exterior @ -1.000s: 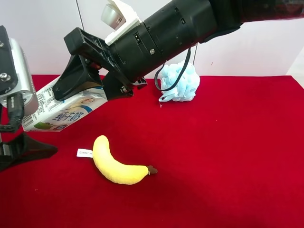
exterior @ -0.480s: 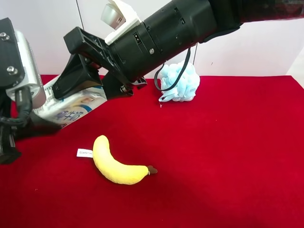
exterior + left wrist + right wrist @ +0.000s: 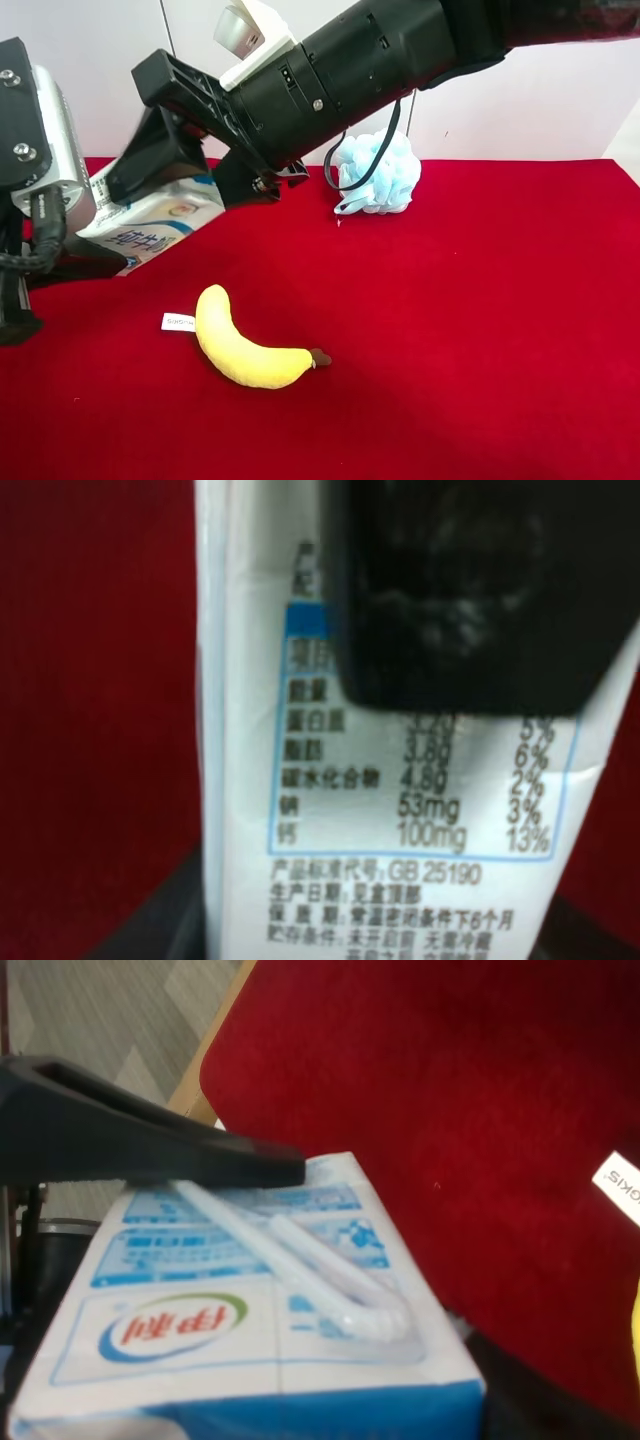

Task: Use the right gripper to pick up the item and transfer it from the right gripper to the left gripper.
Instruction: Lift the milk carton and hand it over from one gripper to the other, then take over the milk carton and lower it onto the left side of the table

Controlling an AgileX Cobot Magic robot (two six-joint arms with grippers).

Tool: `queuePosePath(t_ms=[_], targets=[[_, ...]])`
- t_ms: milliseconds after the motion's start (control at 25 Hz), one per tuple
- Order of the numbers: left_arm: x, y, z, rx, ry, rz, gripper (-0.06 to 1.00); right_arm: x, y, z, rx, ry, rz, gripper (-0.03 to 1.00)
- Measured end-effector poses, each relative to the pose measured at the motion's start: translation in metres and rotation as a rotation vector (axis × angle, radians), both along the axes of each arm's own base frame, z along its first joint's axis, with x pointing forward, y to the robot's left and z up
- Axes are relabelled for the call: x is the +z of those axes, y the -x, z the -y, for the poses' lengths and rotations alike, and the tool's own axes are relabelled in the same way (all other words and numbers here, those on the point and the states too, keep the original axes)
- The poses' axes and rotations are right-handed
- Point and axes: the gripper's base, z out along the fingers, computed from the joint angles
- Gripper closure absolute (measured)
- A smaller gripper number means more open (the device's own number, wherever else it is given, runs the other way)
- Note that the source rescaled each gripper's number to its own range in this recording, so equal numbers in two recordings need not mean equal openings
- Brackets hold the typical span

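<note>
The white drink carton [image 3: 150,215] with blue and green print hangs tilted above the red cloth at the exterior high view's left. My right gripper [image 3: 178,195], on the thick black arm with the white block, is opening on it, one finger [image 3: 150,1150] flat across its face [image 3: 250,1340]. My left gripper [image 3: 50,290], under the silver ribbed block, is shut on the carton's lower end. In the left wrist view the carton's label [image 3: 400,820] fills the frame, with a black finger [image 3: 460,590] pressed on it and the left gripper [image 3: 380,920] shut on it.
A yellow plush banana [image 3: 245,350] with a white tag [image 3: 178,322] lies on the red cloth [image 3: 480,330] below the carton. A pale blue bath puff [image 3: 378,170] sits at the back by the wall. The table's edge [image 3: 215,1060] and floor show past the carton.
The left gripper closed on the carton's lower end. The right gripper then opened a little; a finger still rests on the carton.
</note>
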Motion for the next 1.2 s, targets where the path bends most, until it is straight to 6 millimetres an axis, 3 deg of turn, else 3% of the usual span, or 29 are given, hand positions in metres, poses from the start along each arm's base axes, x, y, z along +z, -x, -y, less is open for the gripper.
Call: queuePosePath(t_ms=[80, 160, 240, 800, 1200], targets=[[0.0, 0.0, -0.001, -0.001, -0.009, -0.002, 0.92, -0.001, 0.0, 0.001, 0.003, 0.016, 0.008, 0.15], [0.0, 0.0, 0.0, -0.001, -0.005, -0.005, 0.92, -0.002, 0.0, 0.002, 0.01, 0.033, 0.021, 0.04], [0.0, 0.0, -0.001, -0.001, -0.009, -0.002, 0.92, -0.003, 0.0, 0.002, 0.011, 0.038, 0.023, 0.0], [0.0, 0.0, -0.001, -0.001, -0.009, -0.002, 0.92, -0.004, 0.009, 0.005, 0.08, 0.07, -0.056, -0.02], [0.0, 0.0, -0.001, -0.001, -0.009, -0.002, 0.93, -0.015, 0.025, 0.019, 0.216, 0.27, -0.169, -0.02]])
